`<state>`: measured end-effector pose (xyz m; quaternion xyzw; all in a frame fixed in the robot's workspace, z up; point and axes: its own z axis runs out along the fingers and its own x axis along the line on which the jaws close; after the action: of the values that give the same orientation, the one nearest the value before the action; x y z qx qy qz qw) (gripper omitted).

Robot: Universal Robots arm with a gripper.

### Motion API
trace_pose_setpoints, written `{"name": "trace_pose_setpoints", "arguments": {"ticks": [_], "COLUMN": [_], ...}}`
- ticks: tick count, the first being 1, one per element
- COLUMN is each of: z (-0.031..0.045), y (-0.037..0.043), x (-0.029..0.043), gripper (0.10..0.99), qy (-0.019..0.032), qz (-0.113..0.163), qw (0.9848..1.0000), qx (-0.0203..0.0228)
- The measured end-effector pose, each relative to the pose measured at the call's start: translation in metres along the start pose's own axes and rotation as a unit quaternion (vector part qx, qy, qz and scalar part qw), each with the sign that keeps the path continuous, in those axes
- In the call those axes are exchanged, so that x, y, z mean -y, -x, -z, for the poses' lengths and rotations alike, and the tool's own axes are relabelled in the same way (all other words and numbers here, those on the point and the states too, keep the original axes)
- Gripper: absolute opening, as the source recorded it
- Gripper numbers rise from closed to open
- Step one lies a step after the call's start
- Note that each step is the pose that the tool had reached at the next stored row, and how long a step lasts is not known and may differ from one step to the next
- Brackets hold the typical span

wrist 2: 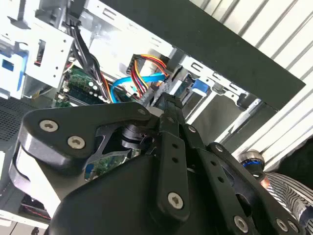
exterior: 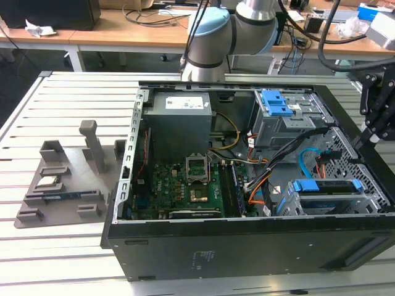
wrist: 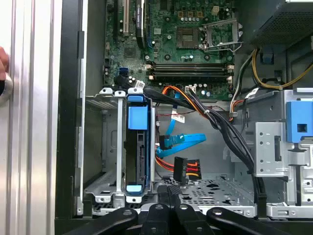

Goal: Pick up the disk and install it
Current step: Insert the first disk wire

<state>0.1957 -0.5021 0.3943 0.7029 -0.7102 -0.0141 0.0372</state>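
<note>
Slatted grey desk (exterior: 37, 246) carries an open computer case (exterior: 247, 246) toward the exterior view's right edge, and a grey fixture tray (exterior: 62, 185) toward its left edge. A small square chip (exterior: 47, 182) sits in the tray. In the case's near corner, at the exterior view's right, the disk (exterior: 321, 187) sits edge-up in the metal drive cage (exterior: 364, 200), with its blue bracket outward. The first wrist view shows the disk (wrist: 139, 152) slotted between the cage walls. A white label (exterior: 180, 103) marks the power supply, its print illegible. End effector (exterior: 372, 139) hangs above that corner, fingers together and gripping nothing, in both wrist views (wrist: 168, 196) (wrist 2: 168, 100).
</note>
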Motion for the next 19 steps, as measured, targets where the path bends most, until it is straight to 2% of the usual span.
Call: {"name": "trace_pose_setpoints", "arguments": {"ticks": [1,3,5,6,11,19], "z": [-0.0025,-0.0044,-0.0100,-0.0119,-0.0245,-0.0264], "y": [0.0115,0.0120,0.0121,0.0121,0.0126,0.0125], "x": [0.0014,0.0011,-0.0082,-0.0098,-0.0111,-0.0139], "gripper": [0.106,0.106,0.106,0.106,0.106,0.106], "qy": [0.0000,0.0001,0.0000,0.0000,0.0000,0.0000], "qz": [0.000,0.000,0.000,0.000,0.000,0.000], "qw": [1.0000,1.0000,1.0000,1.0000,1.0000,1.0000], "qx": [-0.0003,-0.0002,-0.0004,-0.0003,-0.0008,-0.0021]}}
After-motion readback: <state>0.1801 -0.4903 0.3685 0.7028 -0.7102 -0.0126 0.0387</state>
